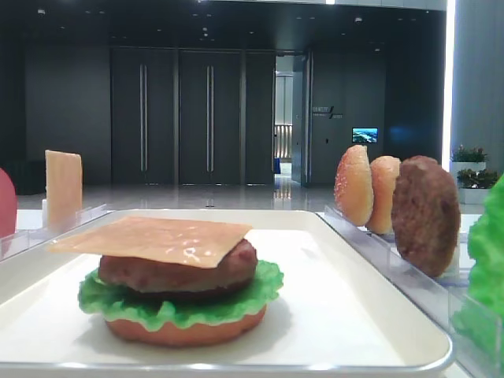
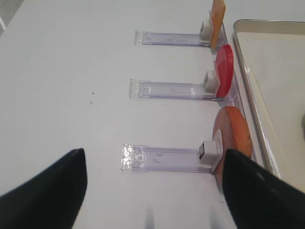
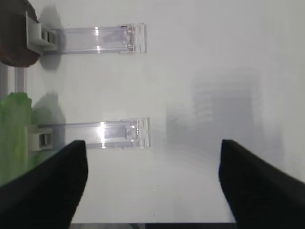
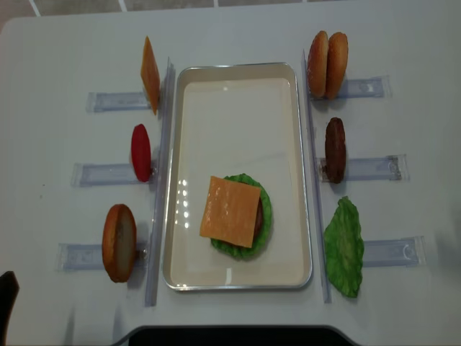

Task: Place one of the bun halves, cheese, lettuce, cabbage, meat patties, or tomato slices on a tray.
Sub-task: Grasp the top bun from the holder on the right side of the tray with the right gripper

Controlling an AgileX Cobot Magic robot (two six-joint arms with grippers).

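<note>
So the burger stack is sitting on the tray (image 4: 238, 72) already: a flat bun bottom (image 1: 185, 331), a ruffled lettuce (image 1: 177, 303) leaf, a meat patty (image 1: 177, 272), and a cheese (image 4: 230, 210) slice lying on top, a bit crooked. I'm guessing what's missing is a tomato slice and a domed bun on top, so I'd call it more than halfway, not finished.

The spares are standing in the clear racks (image 4: 367, 167) on the desk (image 4: 72, 58) either side of the tray. The left fingers (image 2: 81, 186) are hanging spread wide with nothing between them; just ahead of them toward the tray I'm seeing an orange bun half (image 2: 232, 136), then the tomato slice (image 2: 224, 69) further ahead, and another cheese slice (image 2: 218, 13) furthest. The right fingers (image 3: 78, 181) are spread wide too, pinching nothing; off to their tray side a second green leaf (image 3: 14, 133) and a dark patty (image 3: 14, 33) are poking in at the frame edge, mostly cut off.

The two sesame buns (image 4: 328, 54) aren't showing in either wrist view. Neither arm is really showing from overhead, just a dark sliver at the bottom-left corner. The low view is showing the tray's far half behind the stack.
</note>
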